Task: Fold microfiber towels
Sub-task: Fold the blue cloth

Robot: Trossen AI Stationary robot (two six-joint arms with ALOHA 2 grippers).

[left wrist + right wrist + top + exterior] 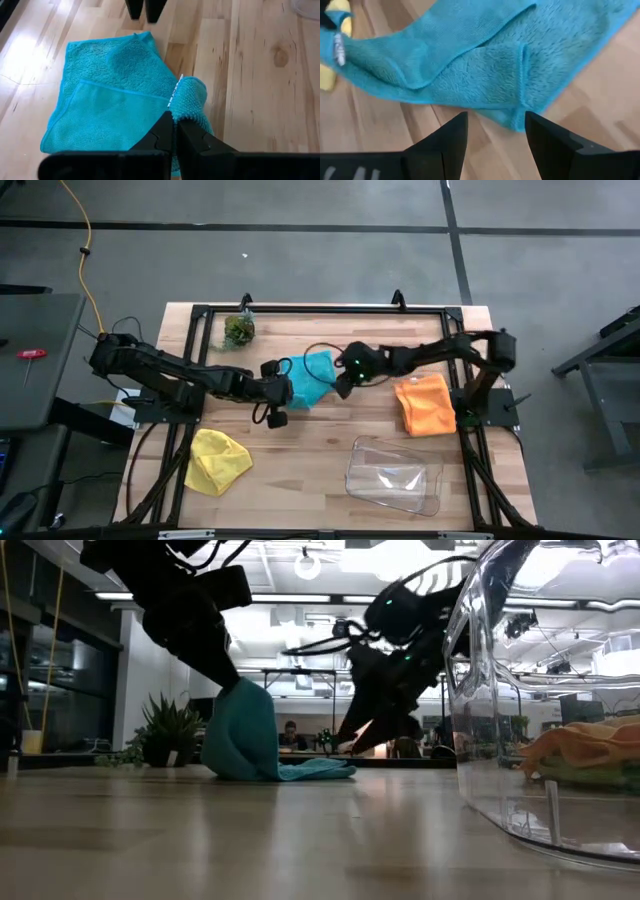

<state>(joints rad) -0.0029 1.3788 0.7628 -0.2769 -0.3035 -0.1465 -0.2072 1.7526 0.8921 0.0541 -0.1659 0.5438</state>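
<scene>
The teal towel [312, 378] lies partly folded mid-table. My left gripper [283, 392] is shut on its near-left part and holds it up off the wood [240, 705]. The towel's other end lies flat [318, 770]. My right gripper [340, 385] is open just over the towel's right edge [520, 112], one finger on each side of a corner; I cannot see it touching. The orange towel [425, 405] lies folded at the right, and the yellow towel [218, 460] lies crumpled at the near left. The grey towel is out of view, and an edge of the lime green towel shows beneath the orange one. My left gripper pinches a bunched corner of the teal towel [189, 102] between its two fingers, beside a small white tag. The fingers slant down from the table's left. The held part is raised in a peak, and the rest of the towel rests on the table.
A clear plastic tray [395, 475] stands near the front right, close in front of the low camera [520, 690]. A small leafy clump [238, 330] sits at the far left. Bare wood lies between the yellow towel and the tray.
</scene>
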